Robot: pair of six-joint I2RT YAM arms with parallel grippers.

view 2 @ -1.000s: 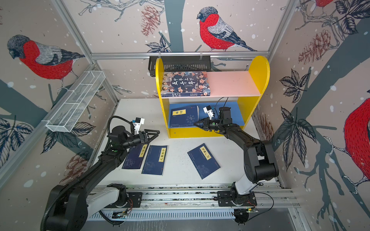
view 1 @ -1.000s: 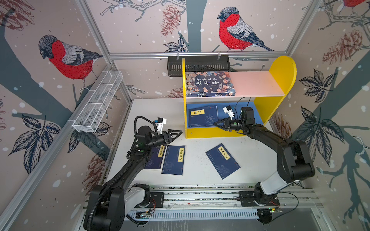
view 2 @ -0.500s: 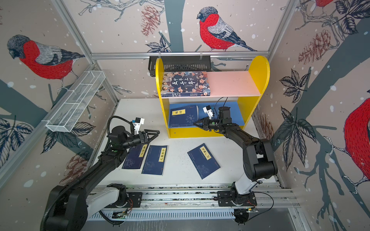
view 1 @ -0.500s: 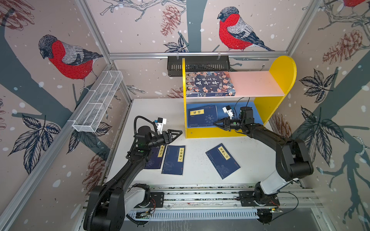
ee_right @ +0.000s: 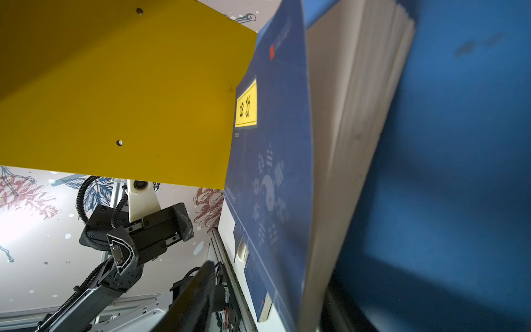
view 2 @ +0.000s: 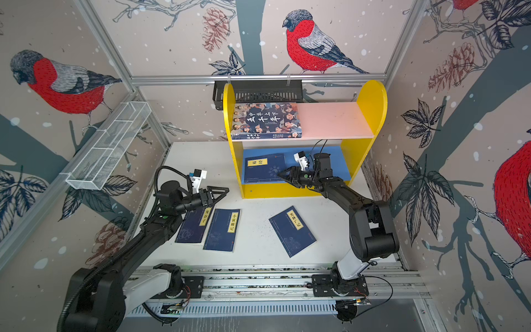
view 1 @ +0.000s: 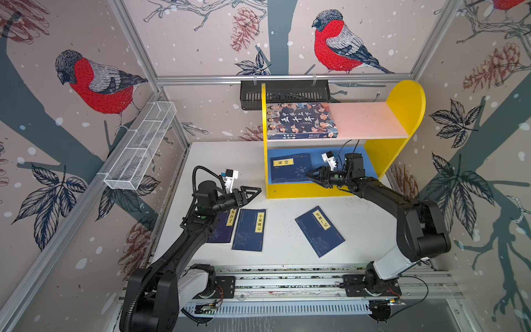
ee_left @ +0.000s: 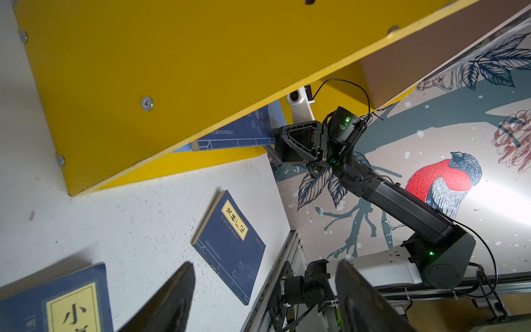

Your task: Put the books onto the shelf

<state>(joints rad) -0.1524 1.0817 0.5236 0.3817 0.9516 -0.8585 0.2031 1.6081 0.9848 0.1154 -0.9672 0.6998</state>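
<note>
- The left gripper (view 1: 253, 196) hovers over the table (view 1: 283, 254) with its jaws spread wide and nothing between them
- Below it lies the leftmost paperback (view 1: 221, 232), flat, cover up and partly hidden under the arm. It looks thin and light and will likely bend if lifted by a corner
- The middle paperback (view 1: 249, 230) lies flat just beside it, perhaps touching along the long edge. With no gap beneath, a finger would probably have to get under an edge first, and the spine side should be the stiffest place to pinch
- The right-hand paperback (view 1: 319, 231) lies flat and askew, well apart from the other two. Its free edges make it the easiest to reach, though the smooth cover may slip
- The shelved paperback (view 1: 291, 169) rests on the blue lower board (view 2: 340, 163) of the shelf (view 1: 402, 115). In the right wrist view its cover lifts and its pages fan, so it is limp
- The thick book (view 1: 300, 119) lies flat on the pink upper board (view 1: 370, 120), against the straight yellow side. It is probably heavier and stiffer
- The right gripper (view 1: 311, 178) sits at the shelved paperback's near edge, jaws parted to either side of it and not pinching
- Count: four thin navy paperbacks and one thick book. Three books are on the table and two on the single shelf
</note>
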